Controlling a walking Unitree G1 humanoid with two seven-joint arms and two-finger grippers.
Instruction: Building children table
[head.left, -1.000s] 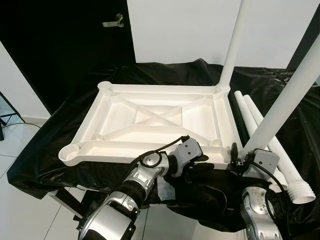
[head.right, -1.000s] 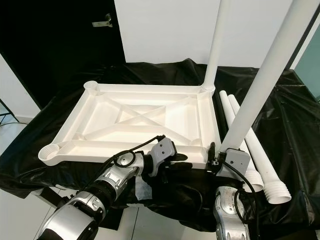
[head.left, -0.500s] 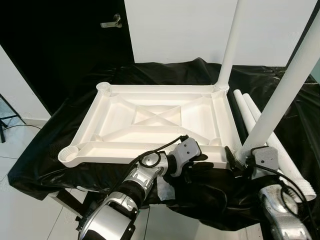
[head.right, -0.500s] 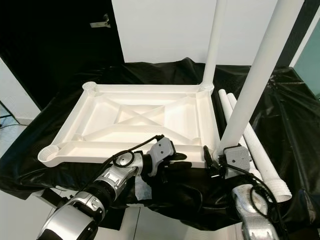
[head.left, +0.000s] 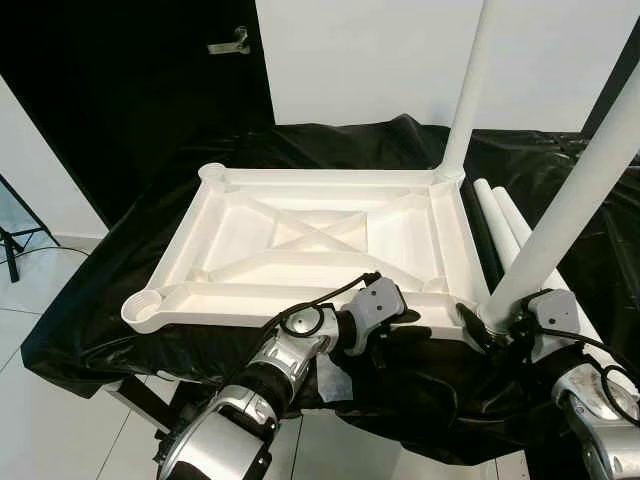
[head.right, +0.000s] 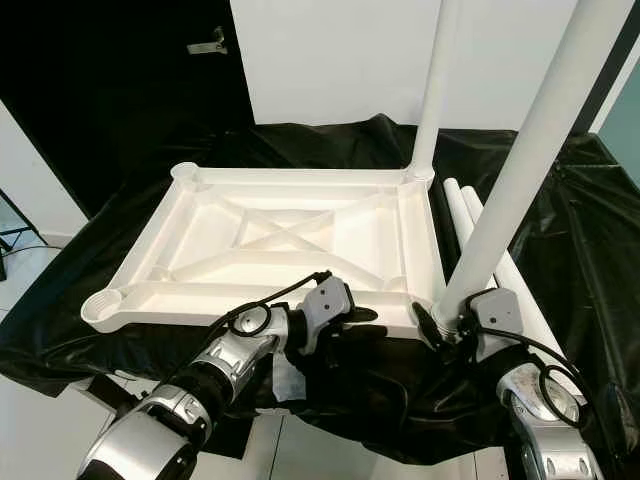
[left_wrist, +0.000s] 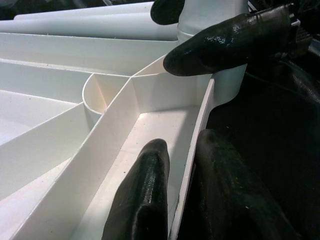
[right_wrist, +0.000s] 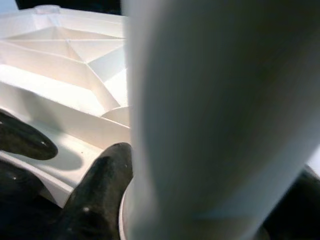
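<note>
The left gripper (left_wrist: 172, 200) jaws pinch the tabletop (head.left: 310, 240) near rim; the right gripper (head.right: 452, 325) jaws clamp the leg (head.right: 520, 170) at its near-right corner.

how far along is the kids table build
Done: one white tube leg stands in the far right corner of the upturned white plastic tabletop. In hand: right tool seats a second leg near right; left tool grips the rim. Left: two loose legs, two left sockets.
</note>
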